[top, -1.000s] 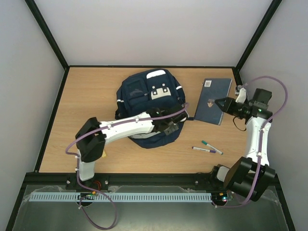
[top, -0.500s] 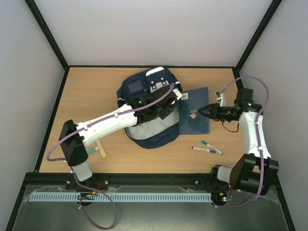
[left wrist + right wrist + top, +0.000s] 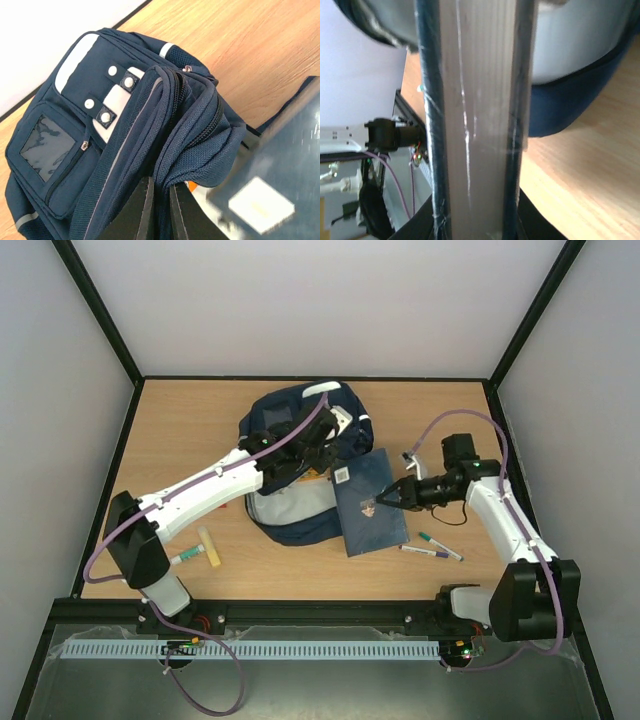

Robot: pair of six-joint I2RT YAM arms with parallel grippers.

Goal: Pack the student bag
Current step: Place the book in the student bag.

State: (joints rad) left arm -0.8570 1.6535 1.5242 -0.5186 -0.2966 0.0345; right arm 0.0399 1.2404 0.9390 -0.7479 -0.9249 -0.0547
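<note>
**Arm and claw pose**

Left arm (image 3: 200, 495) reaches far forward and rightward from its base, nearly straight. The left claw (image 3: 159, 184) is pinched tight on a fabric edge of the student bag (image 3: 90, 115). Right arm (image 3: 505, 520) is bent at the elbow with the forearm pointing left. The right claw (image 3: 388, 498) is clamped on the notebook (image 3: 372, 525) edge.

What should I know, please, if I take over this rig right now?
Left gripper: shut on the student bag's opening edge, holding it open.
Right gripper: shut on the notebook, which lies at the bag's mouth, not inside.
Done: bag opened, notebook gripped.
Left: slide the notebook in. Two markers, a third marker and a pale stick lie on the table.
</note>
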